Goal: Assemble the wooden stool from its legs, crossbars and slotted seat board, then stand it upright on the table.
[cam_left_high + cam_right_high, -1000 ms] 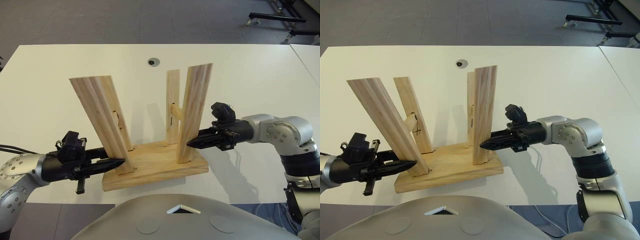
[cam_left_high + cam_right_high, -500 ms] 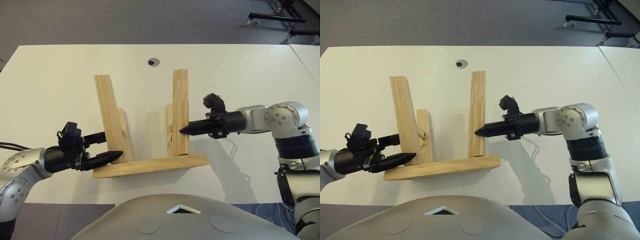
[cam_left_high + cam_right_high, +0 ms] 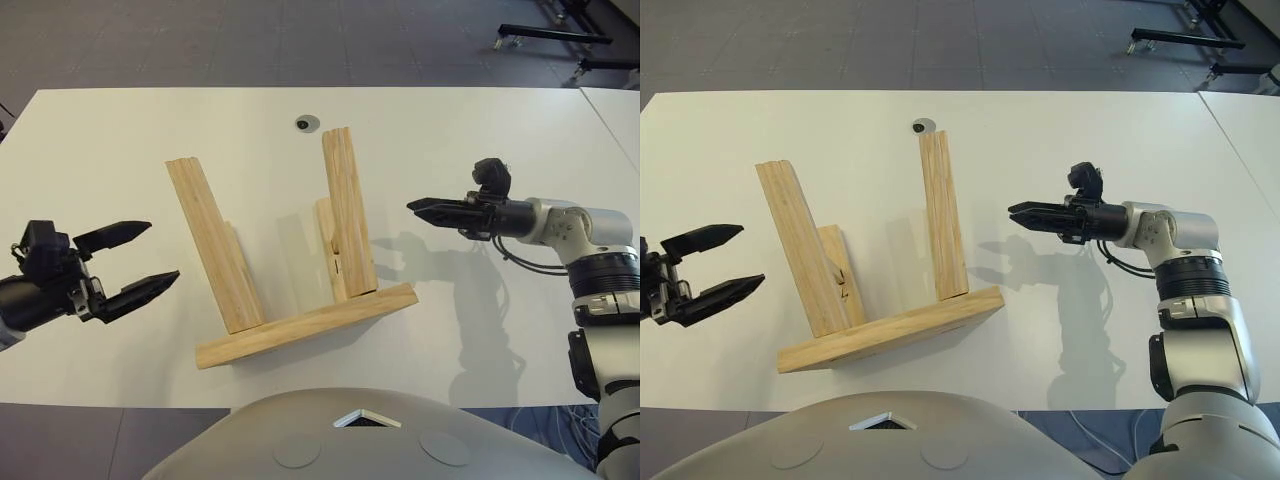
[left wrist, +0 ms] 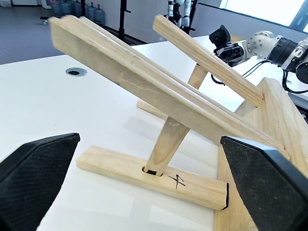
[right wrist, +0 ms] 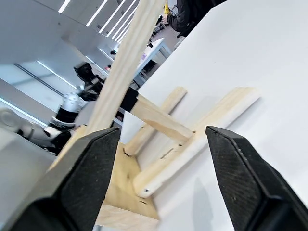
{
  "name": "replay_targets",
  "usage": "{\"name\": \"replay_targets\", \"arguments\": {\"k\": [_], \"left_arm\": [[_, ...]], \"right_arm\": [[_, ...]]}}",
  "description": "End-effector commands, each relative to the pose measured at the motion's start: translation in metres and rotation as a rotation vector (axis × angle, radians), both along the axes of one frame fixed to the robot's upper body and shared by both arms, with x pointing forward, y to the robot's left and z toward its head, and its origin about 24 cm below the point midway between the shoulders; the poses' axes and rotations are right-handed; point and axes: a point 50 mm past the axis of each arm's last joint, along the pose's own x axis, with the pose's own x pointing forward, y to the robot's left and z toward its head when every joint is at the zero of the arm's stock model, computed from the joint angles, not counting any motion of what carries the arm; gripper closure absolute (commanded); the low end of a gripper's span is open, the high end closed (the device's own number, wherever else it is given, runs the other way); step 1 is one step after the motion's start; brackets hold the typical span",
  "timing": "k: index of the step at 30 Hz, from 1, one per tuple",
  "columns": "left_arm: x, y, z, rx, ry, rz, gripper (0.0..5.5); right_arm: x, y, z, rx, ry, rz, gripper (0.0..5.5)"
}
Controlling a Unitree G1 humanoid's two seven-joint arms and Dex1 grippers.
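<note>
**Both grippers open, stool on its side between them**

Both arms come in level over the table (image 3: 520, 120) from opposite sides, each with its gripper aimed inward at the stool (image 3: 300, 260). The left gripper (image 3: 163, 250) sits low at the robot's left, near the table's edge, with its two fingers (image 4: 33, 178) spread wide and nothing held between them. It is well apart from the nearest leg. The right gripper (image 3: 412, 206) reaches in from the right on a nearly straight forearm. Its fingers (image 5: 91, 178) are parted with nothing between them, and its tips stop short of the right-hand legs (image 3: 348, 215).

Between the two, the assembled stool lies on its side. The seat board (image 3: 305, 325) stands on one long edge nearest the robot, slanted across the table. The left-hand legs (image 3: 215, 245) and the right-hand pair run away from it toward the far side. On each side the lower leg rests flat on the table, and a crossbar (image 4: 166, 144) rises from it to the leg above. A round grommet hole (image 3: 307, 124) sits in the table beyond the leg ends.
</note>
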Motion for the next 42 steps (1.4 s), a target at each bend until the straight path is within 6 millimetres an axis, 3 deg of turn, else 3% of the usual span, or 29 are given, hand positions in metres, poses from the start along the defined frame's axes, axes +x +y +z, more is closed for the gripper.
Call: {"name": "replay_targets", "arguments": {"k": [1,3,9,14,18,22,30,42], "left_arm": [[-0.043,0.041,-0.046,0.667,0.285,-0.043,0.12],[-0.059,0.034,-0.062,0.755,0.323,-0.153,0.12],[-0.08,0.0,-0.073,0.752,0.234,-0.297,0.12],[-0.071,-0.052,-0.073,0.531,0.09,-0.281,0.12],[-0.067,-0.073,-0.077,0.459,0.053,-0.238,0.12],[-0.064,-0.08,-0.079,0.434,0.051,-0.231,0.12],[-0.027,-0.089,-0.087,0.445,-0.07,-0.138,0.12],[-0.003,-0.101,-0.092,0.398,-0.156,-0.115,0.12]], "right_arm": [[0.007,0.002,0.01,-0.243,-0.469,0.221,2.21],[-0.003,0.0,0.01,-0.279,-0.536,0.285,2.21],[-0.031,-0.012,0.011,-0.338,-0.683,0.408,2.21],[-0.037,-0.015,0.014,-0.341,-0.704,0.465,2.21],[-0.034,-0.016,0.018,-0.32,-0.719,0.455,2.21],[-0.035,-0.014,0.018,-0.294,-0.709,0.465,2.21],[-0.029,-0.009,0.021,-0.253,-0.72,0.446,2.21],[-0.015,-0.006,0.02,-0.274,-0.661,0.435,2.21]]}}
